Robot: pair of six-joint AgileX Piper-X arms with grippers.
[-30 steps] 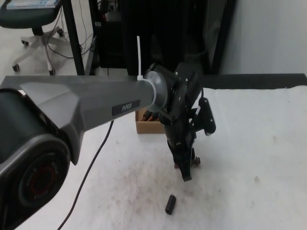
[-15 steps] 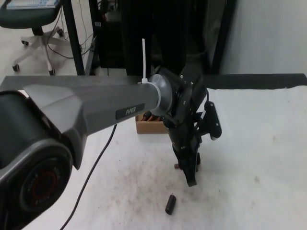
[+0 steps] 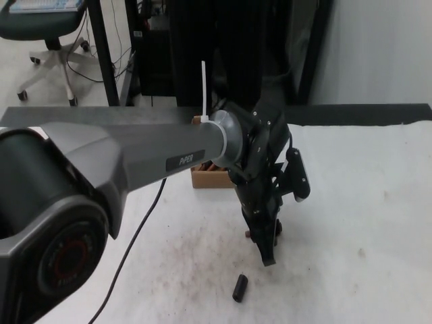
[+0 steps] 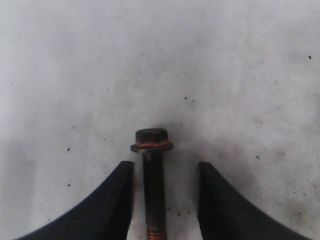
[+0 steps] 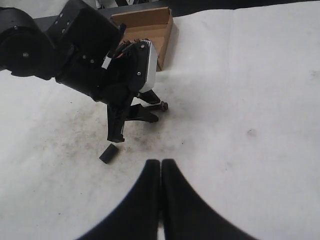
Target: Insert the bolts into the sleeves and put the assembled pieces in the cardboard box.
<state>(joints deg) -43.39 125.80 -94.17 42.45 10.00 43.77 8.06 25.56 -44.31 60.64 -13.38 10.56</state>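
L gripper (image 4: 165, 167) is down on the white, grime-stained bench cover (image 3: 364, 202), approx mid-surface. Its fingers are spread, w/ a dark, rust-tinged hex-head metal bolt (image 4: 154, 175) lying flat on the cover btwn them. I see a thin strip of cover each side of the shank, so neither finger touches it; the gap on one side is much slimmer than on the other. The hex head and its flange stick out past the fingertips, and the shank runs back toward the wrist.

A short black cylindrical sleeve (image 3: 239, 287) lies on its side on the cover, on the near-edge side of the bolt. It's near one L fingertip but apart from it, w/ nothing in it as far as I can tell.

A small open brown cardboard box (image 3: 202, 179) sits toward the far edge, partly hidden behind the L arm (image 3: 135, 155) in the high view. There are some brownish bits inside; I can't tell what they are.

R gripper (image 5: 160, 164) has its fingers pressed together w/ nothing btwn them. It's over bare cover, well apart from bolt, sleeve and box. In its wrist view the sleeve is nearest, then the bolt head poking out beside the L gripper, w/ the box farthest off.
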